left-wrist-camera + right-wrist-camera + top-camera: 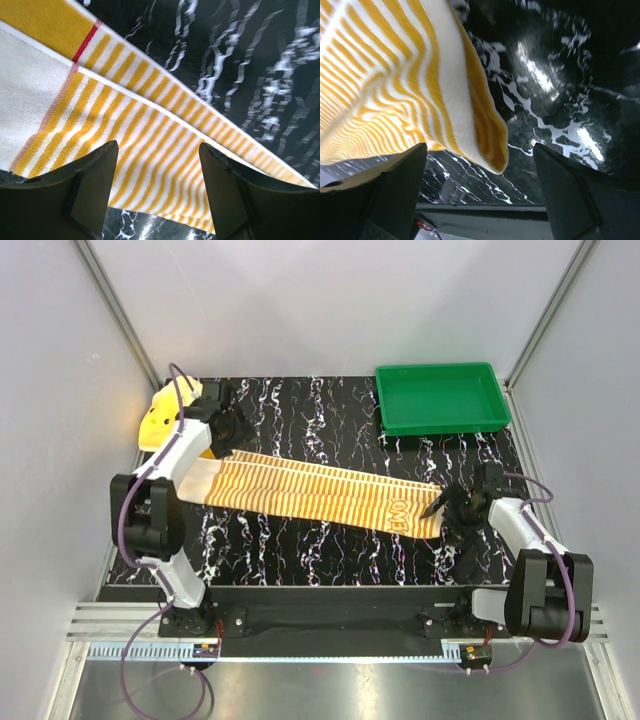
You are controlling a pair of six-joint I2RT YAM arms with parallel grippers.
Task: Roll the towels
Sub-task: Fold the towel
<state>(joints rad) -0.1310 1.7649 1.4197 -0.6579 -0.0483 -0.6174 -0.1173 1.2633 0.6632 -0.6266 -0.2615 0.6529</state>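
Left claw [157, 150] and right claw [479, 150] gape open over striped towel [320, 492] on marbled table [330, 410].

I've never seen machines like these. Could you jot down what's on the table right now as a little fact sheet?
Surface: black marble-patterned table
Long cloth: orange-and-cream striped towel, spread flat and slantwise, not yet rolled
Small cloth: yellow towel, far left corner, beside the left arm
Container: green plastic tray, far right corner
Left hand: open, over the striped towel's cream end
Right hand: open, at the corner of the lettered end
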